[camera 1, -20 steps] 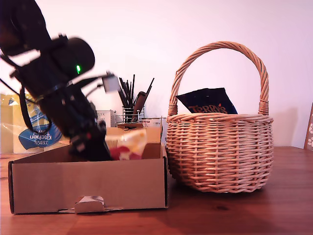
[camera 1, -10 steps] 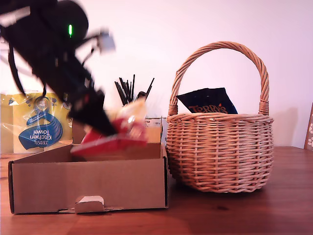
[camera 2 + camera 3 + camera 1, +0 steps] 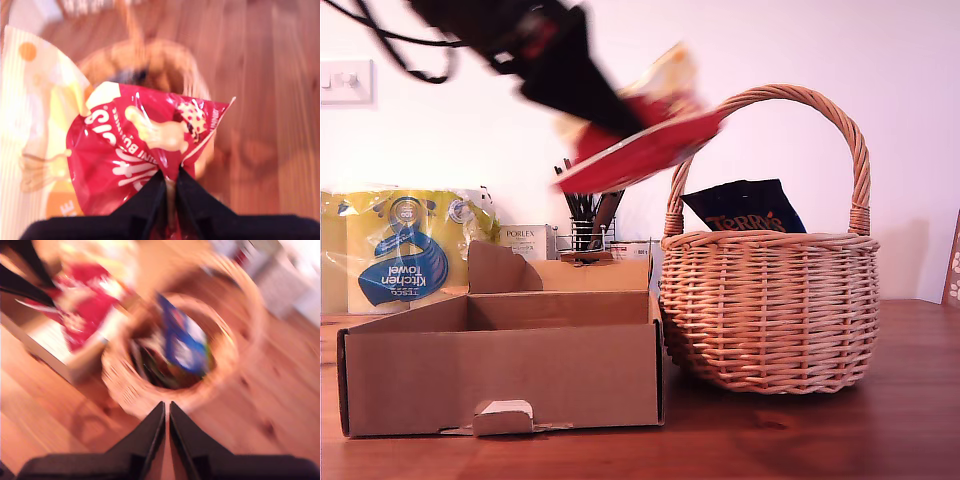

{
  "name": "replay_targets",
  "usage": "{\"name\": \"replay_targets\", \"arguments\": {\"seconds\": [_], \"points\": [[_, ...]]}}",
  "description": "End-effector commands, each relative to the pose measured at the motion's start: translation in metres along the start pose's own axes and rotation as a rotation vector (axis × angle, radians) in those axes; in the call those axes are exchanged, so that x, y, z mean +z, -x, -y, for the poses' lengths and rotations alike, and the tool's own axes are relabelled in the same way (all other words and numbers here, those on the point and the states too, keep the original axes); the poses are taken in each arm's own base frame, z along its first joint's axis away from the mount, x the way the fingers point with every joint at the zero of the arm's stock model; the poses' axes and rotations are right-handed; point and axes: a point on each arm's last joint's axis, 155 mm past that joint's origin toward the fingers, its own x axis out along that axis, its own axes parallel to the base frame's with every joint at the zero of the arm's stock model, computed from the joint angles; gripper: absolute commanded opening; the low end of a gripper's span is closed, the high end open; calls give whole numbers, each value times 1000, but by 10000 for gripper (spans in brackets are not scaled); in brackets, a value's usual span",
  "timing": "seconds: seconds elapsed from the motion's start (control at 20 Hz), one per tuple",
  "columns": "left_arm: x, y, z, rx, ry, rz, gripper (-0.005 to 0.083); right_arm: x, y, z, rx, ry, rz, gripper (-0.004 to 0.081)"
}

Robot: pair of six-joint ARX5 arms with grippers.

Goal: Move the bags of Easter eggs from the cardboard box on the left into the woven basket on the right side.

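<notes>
my first end effector (image 3: 170, 187) is closed on a red bag (image 3: 640, 150), pinching its edge between the two dark fingers (image 3: 150, 200). in the exterior view the bag hangs high in the air, tilted, above the gap between the cardboard box (image 3: 500, 375) and the woven basket (image 3: 770, 310), near the basket handle; it is blurred there and the arm is cut off at the top edge. a pale yellow part of the same bag shows beside the red. a dark blue bag (image 3: 745, 208) stands in the basket, partly hidden by the rim. my second end effector (image 3: 167, 415) has its fingers pressed together, gripping nothing, above the basket; its view is very blurred. the worktop (image 3: 820, 440) is brown wood.
</notes>
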Motion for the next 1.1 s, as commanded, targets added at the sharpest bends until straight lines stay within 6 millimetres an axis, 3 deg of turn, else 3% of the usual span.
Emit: {"name": "replay_targets", "arguments": {"seconds": [0.0, 0.2, 0.55, 0.8, 1.05], "points": [[-2, -15, 1, 2, 26, 17, -24, -6, 6, 1, 6, -57, 16, -13], [12, -41, -10, 47, 6, 101, -24, -9, 24, 8, 4, -124, 66, -13], [32, -91, -8, 107, -40, 234, -24, -15, 24, 7, 4, -120, 46, -13], [17, -121, -7, 169, -41, 203, -24, -16, 23, 7, 5, -118, 43, -13], [-19, -141, 3, 127, 18, 104, -24, -16, 23, 6, 5, -117, 43, -13]]}}
